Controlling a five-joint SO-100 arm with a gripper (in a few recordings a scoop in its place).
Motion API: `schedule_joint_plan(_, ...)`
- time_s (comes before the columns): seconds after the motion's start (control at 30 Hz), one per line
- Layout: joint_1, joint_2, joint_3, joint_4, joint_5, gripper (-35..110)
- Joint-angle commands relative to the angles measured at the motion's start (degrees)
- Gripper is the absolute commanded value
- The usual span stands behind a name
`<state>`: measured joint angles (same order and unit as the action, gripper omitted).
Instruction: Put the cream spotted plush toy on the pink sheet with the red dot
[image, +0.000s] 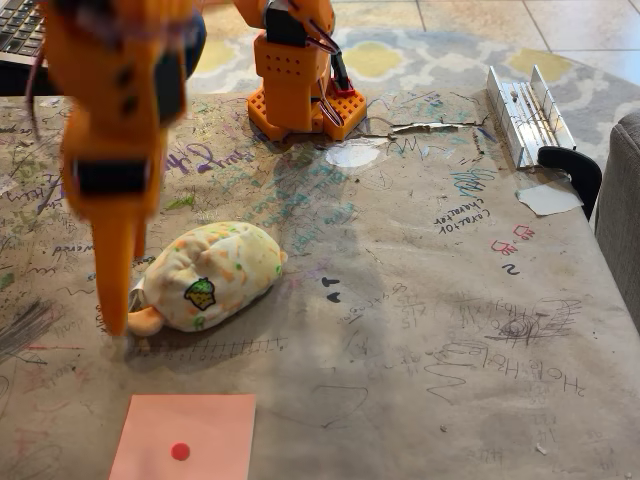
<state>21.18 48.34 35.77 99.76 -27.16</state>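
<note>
The cream spotted plush toy lies on its side left of the table's middle, its yellow patch facing the camera and an orange ear at its lower left. My orange gripper hangs blurred over the plush's left end. One long finger points straight down and its tip hangs above the table beside the ear. The other finger is hidden, so the gap cannot be judged. The pink sheet with the red dot lies flat at the front edge, below the plush and apart from it.
The arm's orange base stands at the back of the scribbled brown table. A metal bracket, a black curved handle and a white paper scrap sit at the back right. A grey sofa edge borders the right.
</note>
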Motion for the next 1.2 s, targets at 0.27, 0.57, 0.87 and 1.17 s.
schedule_joint_plan(0.27, -9.58, 48.69, 62.67, -22.15, -21.09, 37)
schedule_joint_plan(0.57, -4.75, 65.04, 93.96, -29.53, -29.44, 34)
schedule_joint_plan(0.87, 0.35, 49.83, 82.35, -36.65, -32.96, 38)
schedule_joint_plan(1.17, -0.62, 42.71, 79.54, -40.17, -41.66, 40)
